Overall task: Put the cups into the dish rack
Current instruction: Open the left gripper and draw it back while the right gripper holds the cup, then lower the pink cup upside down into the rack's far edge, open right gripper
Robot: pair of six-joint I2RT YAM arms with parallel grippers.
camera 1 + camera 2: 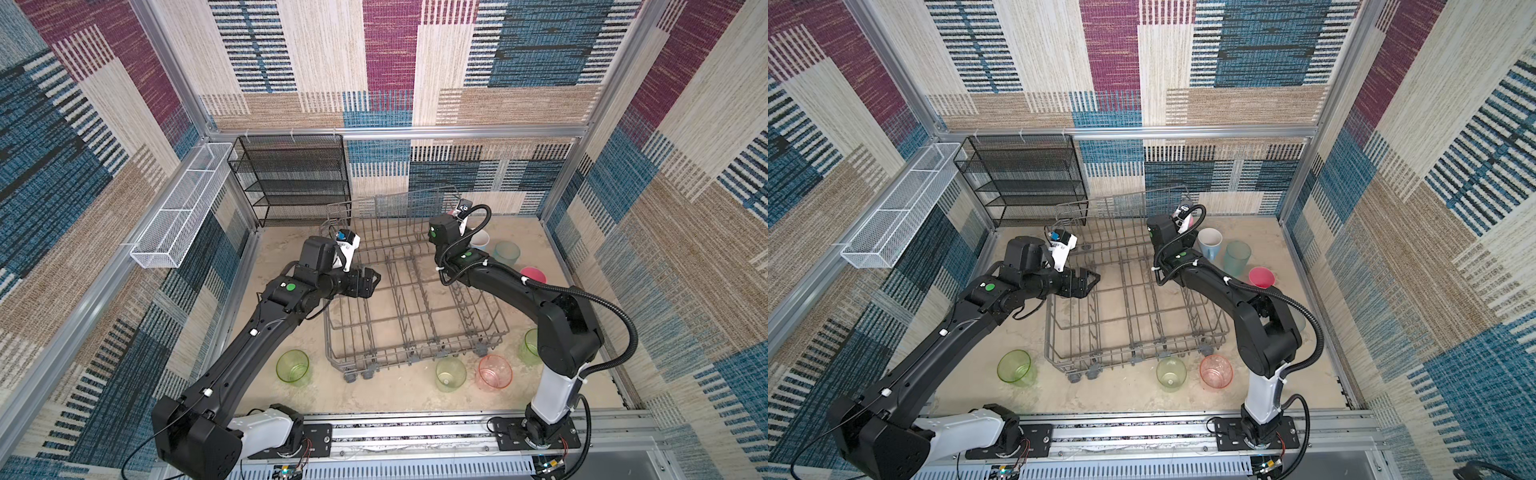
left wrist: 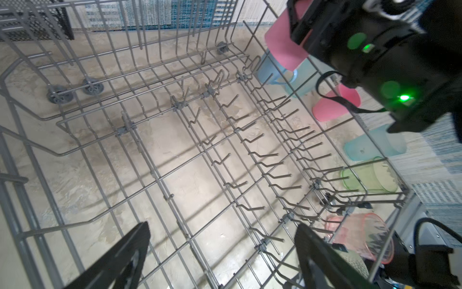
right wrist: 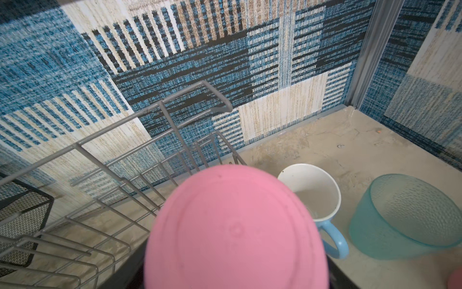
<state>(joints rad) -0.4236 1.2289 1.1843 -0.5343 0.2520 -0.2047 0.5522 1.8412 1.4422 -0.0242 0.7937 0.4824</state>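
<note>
Right gripper [image 2: 296, 30]: closed around a pink cup [image 2: 280, 50], held above the far right corner of the dish rack [image 1: 411, 353], base towards its wrist.
Left gripper [image 1: 370, 282]: spread wide and empty, over the rack's left side.
Step in hand, to my eye: carry the cup inward clear of the rim wires, tip it mouth-down, lower it between tines, and let go only once it is seated.
Rack count: one, nothing in it.
Cup count: nine, made up of two pink, two teal cups [image 1: 507, 251], three yellow-green cups [image 1: 293, 365], one pink-orange cup [image 1: 494, 372] and one blue mug [image 1: 1209, 243]. Eight stand outside the rack.

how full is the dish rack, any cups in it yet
Empty. The dish rack shows only bare wires and tines; the green cup and the mug stand outside it.
</note>
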